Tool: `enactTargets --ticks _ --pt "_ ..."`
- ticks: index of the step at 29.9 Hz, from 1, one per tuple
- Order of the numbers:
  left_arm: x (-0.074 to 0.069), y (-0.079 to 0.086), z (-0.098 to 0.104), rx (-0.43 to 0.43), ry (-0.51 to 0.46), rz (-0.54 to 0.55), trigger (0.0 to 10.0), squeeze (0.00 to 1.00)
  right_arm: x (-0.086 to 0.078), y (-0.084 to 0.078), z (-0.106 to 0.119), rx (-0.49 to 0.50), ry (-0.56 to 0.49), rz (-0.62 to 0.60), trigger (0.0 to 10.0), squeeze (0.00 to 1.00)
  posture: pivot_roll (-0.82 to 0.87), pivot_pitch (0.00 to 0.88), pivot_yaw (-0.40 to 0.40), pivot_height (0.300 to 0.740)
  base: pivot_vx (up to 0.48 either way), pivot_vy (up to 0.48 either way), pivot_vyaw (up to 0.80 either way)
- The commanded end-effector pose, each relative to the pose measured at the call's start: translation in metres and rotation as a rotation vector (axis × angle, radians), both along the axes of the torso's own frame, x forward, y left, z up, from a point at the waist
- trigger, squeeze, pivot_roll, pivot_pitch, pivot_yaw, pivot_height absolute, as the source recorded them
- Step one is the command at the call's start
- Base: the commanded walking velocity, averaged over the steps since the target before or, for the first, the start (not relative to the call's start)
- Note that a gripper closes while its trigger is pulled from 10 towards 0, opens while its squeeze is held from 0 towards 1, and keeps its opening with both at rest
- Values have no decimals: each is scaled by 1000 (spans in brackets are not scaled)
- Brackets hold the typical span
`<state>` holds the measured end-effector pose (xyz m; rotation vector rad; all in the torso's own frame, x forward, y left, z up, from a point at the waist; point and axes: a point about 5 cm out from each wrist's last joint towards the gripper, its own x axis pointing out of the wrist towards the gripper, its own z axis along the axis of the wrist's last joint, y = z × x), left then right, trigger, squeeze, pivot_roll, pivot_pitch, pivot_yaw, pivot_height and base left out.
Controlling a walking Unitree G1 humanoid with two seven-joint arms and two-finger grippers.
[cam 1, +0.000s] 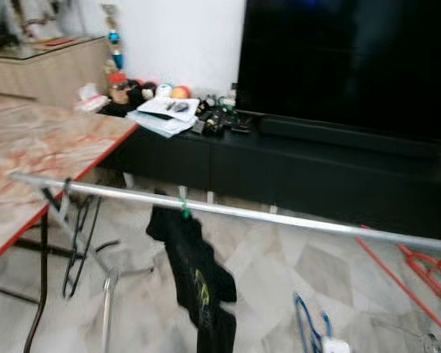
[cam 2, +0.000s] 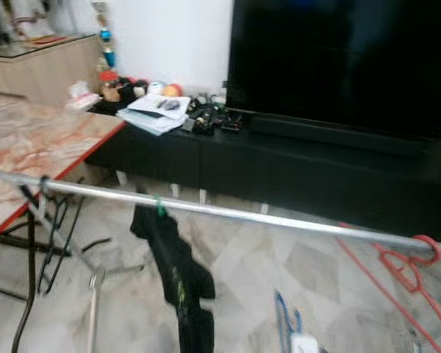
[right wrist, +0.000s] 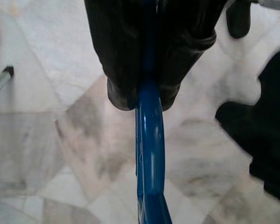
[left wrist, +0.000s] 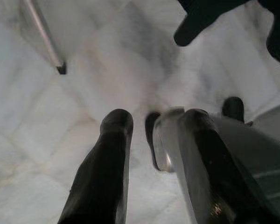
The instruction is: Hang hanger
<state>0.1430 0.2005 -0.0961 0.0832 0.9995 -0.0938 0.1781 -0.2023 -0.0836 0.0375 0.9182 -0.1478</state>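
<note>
A blue plastic hanger [right wrist: 149, 154] is pinched between the two black fingers of my right gripper [right wrist: 147, 93], which is shut on it. Its blue loop [cam 1: 309, 329] shows low in the head views, below the silver rail [cam 1: 279, 218] that crosses in front of me. A black garment [cam 1: 198, 272] hangs from the rail on a green hanger. An empty black hanger [cam 1: 77, 246] hangs near the rail's left end and a red hanger [cam 2: 400, 266] near its right end. My left gripper [left wrist: 156, 119] points down at the floor, open and holding nothing.
A marble-patterned table with a red edge [cam 1: 37, 147] stands at the left. Behind the rail a low black TV cabinet [cam 1: 294, 162] carries a large dark screen [cam 1: 345, 59] and clutter. A silver rack leg [cam 1: 106, 301] runs down to the tiled floor.
</note>
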Motion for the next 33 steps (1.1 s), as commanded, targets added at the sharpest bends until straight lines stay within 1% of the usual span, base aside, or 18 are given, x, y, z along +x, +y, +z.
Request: enactTargets --ticks 1,3,4,6,9,10,11,15,17,21,22,24,27,28,29,30,32,33 --pt "-10 15 -1 36 27 6 10000 0 17 9 7 21 -63 -13 10000 0 108 0 -23 740 0 0 0" --pt "-12 17 -1 39 30 5 10000 0 20 5 10 19 -83 -54 10000 0 108 0 -24 740 0 0 0" --pt "-14 19 -1 41 36 6 10000 0 25 -2 14 23 -117 -117 10000 0 103 0 -26 740 0 0 0" --pt "-16 20 -2 43 40 7 10000 0 30 -7 18 26 -145 -160 10000 0 100 0 -27 740 0 0 0" --pt "-18 19 -3 45 48 9 10000 0 34 -11 21 37 -176 -218 10000 0 96 0 -28 740 0 0 0" --pt "-19 16 -4 45 53 7 10000 0 38 -16 26 27 -209 -263 10000 0 93 0 -28 740 0 0 0" --pt "-19 16 -4 45 53 7 10000 0 38 -16 26 27 -209 -263 10000 0 93 0 -28 740 0 0 0" --pt "-11 -9 -6 31 50 -13 10000 0 53 -29 41 -11 -324 -350 10000 0 84 0 -31 740 0 0 0" --pt "-7 -17 -6 26 45 -21 10000 0 54 -34 44 -22 -347 -390 10000 0 84 0 -31 740 0 0 0" --pt "-3 -27 -6 21 39 -30 10000 0 54 -38 47 -31 -368 -422 10000 0 85 0 -33 740 0 0 0" --pt "0 -35 -6 16 35 -36 10000 0 56 -41 50 -45 -398 -429 10000 0 85 0 -34 740 0 0 0" --pt "-3 -32 -6 19 37 -33 10000 0 60 -42 56 -64 -445 -433 10000 0 84 0 -37 740 0 0 0" --pt "-7 -24 -7 27 41 -27 10000 0 65 -37 64 -100 -508 -399 10000 0 83 0 -37 740 0 0 0" --pt "-10 -15 -6 27 43 -19 10000 0 65 -29 63 -127 -486 -308 10000 0 76 0 -38 740 0 0 0" --pt "-10 -13 -6 27 43 -17 10000 0 65 -26 63 -135 -479 -283 10000 0 76 0 -38 740 0 0 0" --pt "-12 -7 -6 32 45 -14 10000 0 64 -14 59 -137 -417 -138 10000 0 72 0 -37 740 0 0 0" --pt "-12 -5 -6 36 46 -12 10000 0 63 -2 60 -100 -413 2 10000 0 66 0 -38 740 0 0 0" --pt "-12 -5 -6 37 46 -13 10000 0 60 -3 58 -118 -383 46 10000 0 66 0 -38 740 0 0 0"
